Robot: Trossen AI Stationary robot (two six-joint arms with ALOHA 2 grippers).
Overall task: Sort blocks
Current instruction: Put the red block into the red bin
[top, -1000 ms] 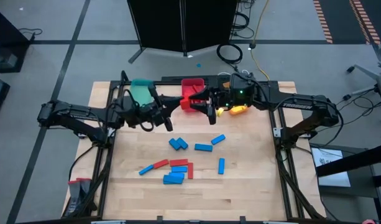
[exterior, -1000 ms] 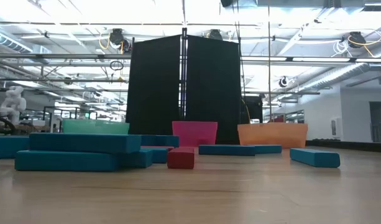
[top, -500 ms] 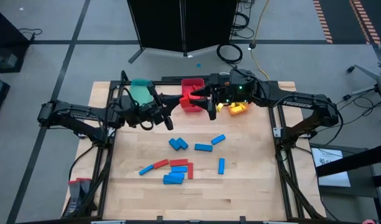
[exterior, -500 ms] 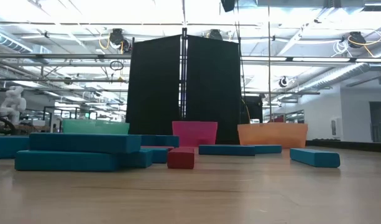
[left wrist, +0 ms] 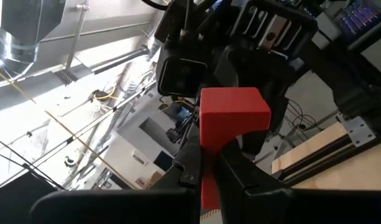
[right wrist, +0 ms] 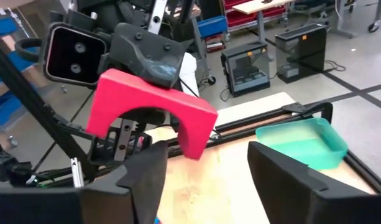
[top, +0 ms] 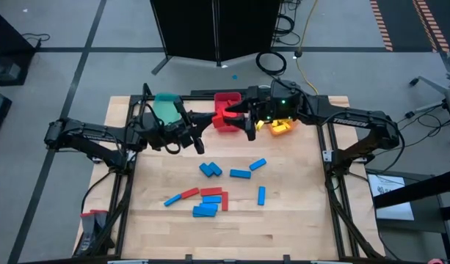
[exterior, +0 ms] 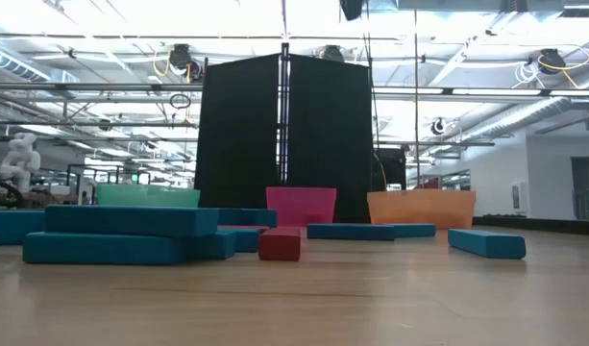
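Observation:
A red arch-shaped block (right wrist: 154,107) hangs in the air above the far middle of the table, over the red bin (top: 227,100). My left gripper (left wrist: 215,177) is shut on the red block (left wrist: 232,115) and reaches in from the table's left. My right gripper (right wrist: 206,152) faces it from the right. It is open, with a finger on either side just short of the block, and no touch shows. Several blue and red blocks (top: 211,193) lie flat on the wooden table (top: 298,220) nearer the front. My left gripper pinches the red block between its two fingers at the block's near end (left wrist: 209,183). The fingers come about level, slanting a little upward, from the table's left. The block is lifted clear, and its arched end (right wrist: 191,134) sticks out beyond the fingertips toward my right gripper.
Three bins stand along the far edge: teal (top: 167,107) at the left, red in the middle and orange (top: 281,129) at the right. In the low view a red block (exterior: 280,244) and long blue blocks (exterior: 121,235) lie near the camera. The table's near part is bare wood.
My right arm has swung a little toward the far edge, and more of the orange bin shows beside it. My left gripper has kept still with the red block.

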